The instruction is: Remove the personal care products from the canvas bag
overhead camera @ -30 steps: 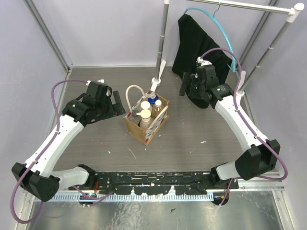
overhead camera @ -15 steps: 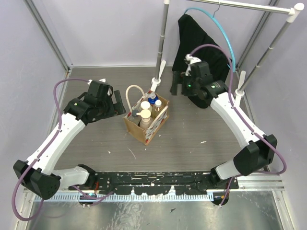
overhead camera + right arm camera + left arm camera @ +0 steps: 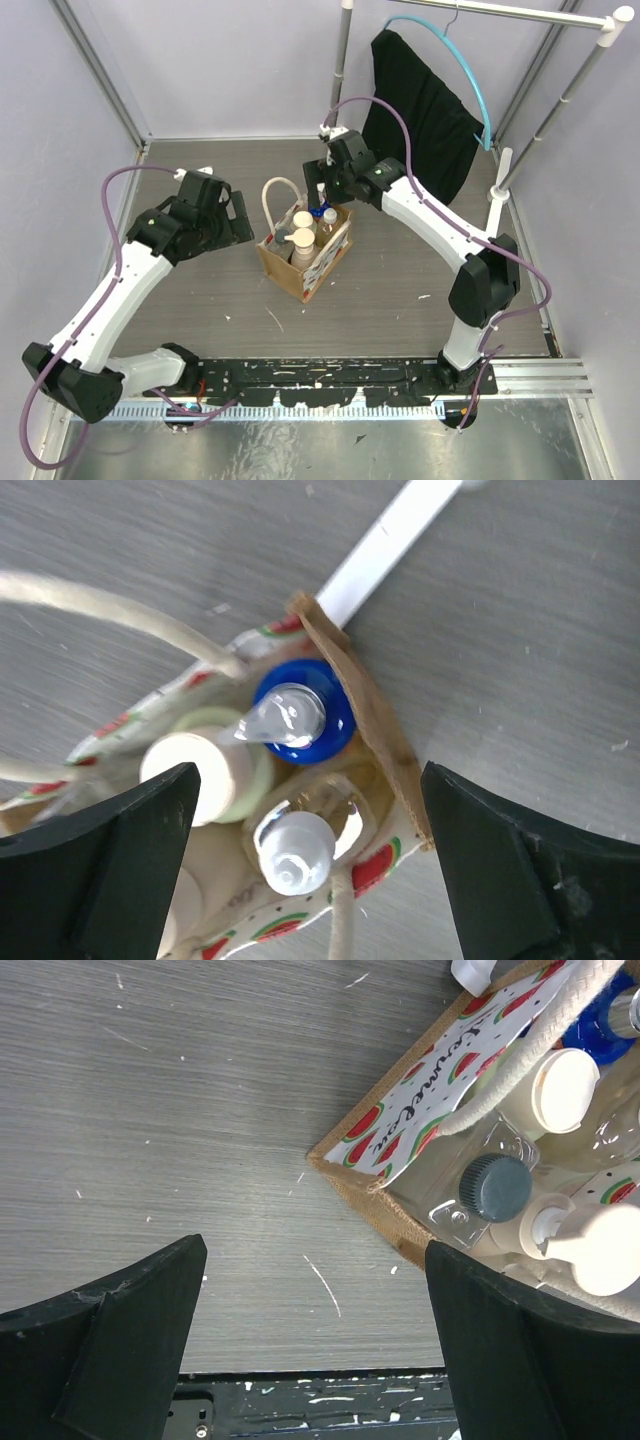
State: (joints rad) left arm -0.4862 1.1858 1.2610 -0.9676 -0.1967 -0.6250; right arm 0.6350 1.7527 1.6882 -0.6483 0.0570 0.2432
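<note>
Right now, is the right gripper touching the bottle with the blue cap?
Apart. In the right wrist view the right gripper is open above the canvas bag, its fingers well clear of the blue-capped bottle on both sides.

Bag: boxy tan-brown canvas bag (image 3: pixel 282 272), coarse woven cloth, matt, frayed at one corner; its white watermelon-print panel looks smoother.
Handles: thick cream rope handles (image 3: pixel 520 1055), twisted cord, rough.
Caps: round blue bottle cap (image 3: pixel 338 725), glossy plastic around a clear shiny nozzle; flat cream bottle cap (image 3: pixel 565 1090), smooth matt plastic; dark grey ribbed bottle cap (image 3: pixel 495 1187), dull plastic.
Table: grey wood-grain tabletop (image 3: pixel 200 1110), matt, flecked with white scuffs.
Garment: black hanging cloth garment (image 3: pixel 420 90), soft, matt.
Rack: slim grey rack pole (image 3: pixel 342 70), smooth metal, slight sheen.
</note>
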